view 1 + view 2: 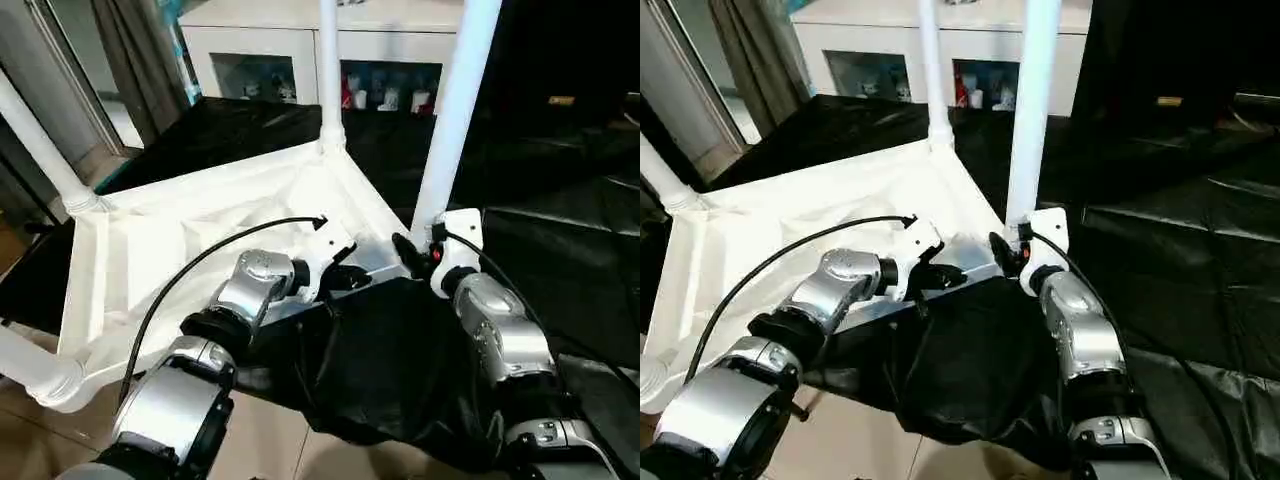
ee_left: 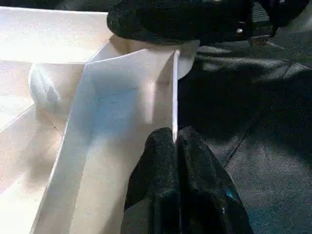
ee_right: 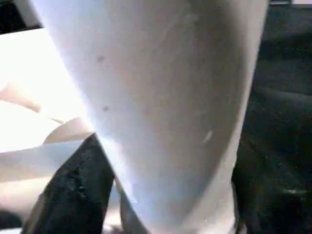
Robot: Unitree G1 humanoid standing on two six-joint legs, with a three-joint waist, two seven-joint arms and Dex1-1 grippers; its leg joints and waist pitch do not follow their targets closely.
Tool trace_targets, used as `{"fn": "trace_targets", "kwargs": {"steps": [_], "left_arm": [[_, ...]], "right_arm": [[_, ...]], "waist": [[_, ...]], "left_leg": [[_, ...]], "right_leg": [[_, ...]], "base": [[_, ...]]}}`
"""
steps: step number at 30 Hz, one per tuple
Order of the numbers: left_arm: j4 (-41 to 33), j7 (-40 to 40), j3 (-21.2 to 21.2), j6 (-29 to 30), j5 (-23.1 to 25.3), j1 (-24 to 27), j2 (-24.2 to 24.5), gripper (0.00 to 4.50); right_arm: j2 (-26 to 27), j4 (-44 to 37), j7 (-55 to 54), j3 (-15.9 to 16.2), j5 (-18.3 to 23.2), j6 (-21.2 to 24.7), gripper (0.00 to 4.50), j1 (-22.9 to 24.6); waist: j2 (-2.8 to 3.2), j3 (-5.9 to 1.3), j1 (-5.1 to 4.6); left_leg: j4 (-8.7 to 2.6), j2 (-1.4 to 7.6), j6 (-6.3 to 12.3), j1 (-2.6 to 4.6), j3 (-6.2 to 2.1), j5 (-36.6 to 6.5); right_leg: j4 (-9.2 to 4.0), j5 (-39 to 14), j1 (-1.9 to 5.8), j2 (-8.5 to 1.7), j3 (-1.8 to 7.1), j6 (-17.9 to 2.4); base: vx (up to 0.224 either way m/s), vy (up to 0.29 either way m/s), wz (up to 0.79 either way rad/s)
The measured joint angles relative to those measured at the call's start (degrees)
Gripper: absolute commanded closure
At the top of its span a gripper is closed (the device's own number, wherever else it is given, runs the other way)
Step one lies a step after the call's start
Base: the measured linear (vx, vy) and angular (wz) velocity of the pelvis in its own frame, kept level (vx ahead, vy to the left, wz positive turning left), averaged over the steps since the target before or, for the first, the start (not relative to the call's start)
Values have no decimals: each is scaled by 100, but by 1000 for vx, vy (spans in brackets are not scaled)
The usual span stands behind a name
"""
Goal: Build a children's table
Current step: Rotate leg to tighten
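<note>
The right gripper (image 1: pixel 420 250) stood around the foot of the nearest leg (image 1: pixel 452 110), one black finger (image 3: pixel 73 185) showing against the tube's side in the wrist view; the jaws were spread about as wide as the tube, but whether they truly clamped it could not be told; the leg rose straight up from the near right corner socket of the upturned table top (image 1: pixel 150 250), its long axis upright, so any coming move on it probably runs down along that axis into the socket. The left gripper (image 2: pixel 174 146) was pinched shut on the thin edge wall of the table top, just beside that same corner, seemingly steadying it; the right arm was plainly the nearer to the leg. Outward, the table top lay ribbed side up on a black sheet (image 1: pixel 560 260); a second leg (image 1: pixel 330 70) stood at the far corner, a third leg (image 1: pixel 40 150) and a fourth leg (image 1: pixel 30 372) leaned out of the picture's left edge; behind stood a white cabinet (image 1: pixel 300 40).
</note>
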Motion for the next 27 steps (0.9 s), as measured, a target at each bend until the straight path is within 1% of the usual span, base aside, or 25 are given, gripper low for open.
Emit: {"fn": "trace_targets", "kwargs": {"steps": [1, 2, 4, 5, 8, 10, 11, 12, 13, 14, 15, 17, 19, 21, 22, 23, 24, 27], "left_arm": [[-3, -62, -2, -8, 2, 0, 20, 450], [-14, -135, -7, -29, 8, 1, 45, 450], [-168, -462, -96, -75, -4, 76, 163, 450], [-221, -601, -103, -96, -8, 106, 218, 450], [-422, -1315, -166, -182, -80, 225, 477, 450], [-469, -1697, -234, -253, -99, 227, 607, 450], [-498, -1816, -253, -291, -99, 228, 672, 450], [-552, -2003, -305, -345, -100, 228, 759, 450], [-579, -2073, -321, -359, -103, 228, 789, 450], [-643, -2217, -351, -368, -109, 229, 851, 450], [-674, -2334, -360, -366, -122, 241, 883, 450], [-773, -2482, -399, -331, -154, 308, 959, 450], [-899, -2664, -443, -279, -192, 396, 1021, 450], [-909, -2807, -454, -262, -220, 439, 1057, 450], [-910, -2839, -459, -254, -221, 443, 1074, 450], [-911, -2860, -474, -242, -221, 448, 1082, 450], [-937, -2883, -491, -227, -221, 468, 1089, 450], [-1018, -2894, -504, -199, -224, 518, 1085, 450]], "right_arm": [[-28, -12, 116, 0, 3, 2, 84, 11], [-66, -47, 255, 8, 12, 8, 84, 29], [-403, -323, 880, 205, 99, 53, 84, 231], [-511, -406, 1118, 253, 140, 78, 84, 283], [-1058, -789, 2175, 538, 313, 170, 84, 504], [-1256, -939, 2678, 685, 418, 199, 84, 570], [-1351, -1003, 2886, 711, 468, 197, 84, 608], [-1464, -1123, 3174, 795, 525, 209, 84, 659], [-1544, -1152, 3293, 814, 543, 209, 84, 669], [-1653, -1197, 3510, 855, 569, 191, 84, 670], [-1720, -1210, 3685, 879, 595, 181, 84, 673], [-1865, -1233, 3950, 915, 639, 176, 84, 693], [-2021, -1294, 4230, 975, 681, 191, 84, 720], [-2051, -1302, 4386, 995, 739, 221, 84, 757], [-2058, -1302, 4429, 1011, 760, 249, 97, 760], [-2063, -1304, 4457, 1023, 765, 271, 97, 761], [-2066, -1317, 4482, 1029, 771, 306, 108, 773], [-2059, -1373, 4501, 1043, 857, 355, 127, 840]], "waist": [[1, -1, -1], [5, -3, -3], [3, -2, 19], [-1, 0, 20], [3, -3, 81], [11, -8, 120], [15, -11, 148], [18, -13, 189], [20, -15, 220], [22, -17, 241], [23, -17, 249], [23, -17, 262], [22, -17, 281], [22, -16, 281], [21, -15, 281], [18, -13, 279], [13, -10, 277], [5, -5, 273]], "left_leg": [[-1, 1, 0, 1, 0, 0], [-1, 2, 0, 0, 0, 0], [-5, 6, 1, -4, 1, 1], [-5, 12, 1, -4, 1, 2], [-4, 31, 30, -12, 1, 19], [-3, 37, 32, -24, 1, 19], [-3, 37, 33, -36, 1, 17], [-2, 37, 41, -63, 3, 11], [7, 37, 46, -83, 1, 8], [33, 38, 60, -123, 1, 0], [71, 39, 85, -147, 1, -15], [120, 38, 118, -157, 1, -37], [126, 36, 119, -158, 1, -38], [136, 36, 116, -150, 2, -36], [141, 37, 115, -143, 3, -34], [141, 37, 114, -129, 6, -34], [140, 37, 111, -116, 9, -35], [140, 36, 88, -109, 13, -44]], "right_leg": [[2, 0, 0, 0, -1, 0], [3, 2, -1, 0, -2, -2], [6, 19, -3, 1, -5, -22], [9, 24, -4, 4, -7, -24], [10, 13, -9, 12, -27, -1], [13, -4, -18, 13, -37, 15], [17, -5, -31, 13, -39, 14], [17, -6, -52, 12, -39, 13], [21, -6, -68, 12, -39, 12], [35, -6, -104, 11, -37, 12], [63, -13, -124, 8, -35, 1], [111, -39, -132, 1, -32, -42], [112, -39, -131, -2, -28, -43], [116, -38, -124, -1, -22, -43], [120, -36, -117, -1, -20, -44], [121, -34, -106, -1, -16, -46], [119, -32, -93, -2, -12, -49], [119, -28, -83, -2, -3, -52]], "base": [[0, 0, 0], [0, 0, 0], [0, 0, 0], [0, 0, 0], [60, -12, -1], [71, -13, -1], [59, -7, 1], [0, 0, 0], [0, 0, 0], [0, 0, 0], [0, 0, 0], [0, 0, 0], [0, 0, 0], [0, 0, 0], [0, 0, 0], [0, 0, 0], [0, 0, 0], [0, 0, 0]]}}
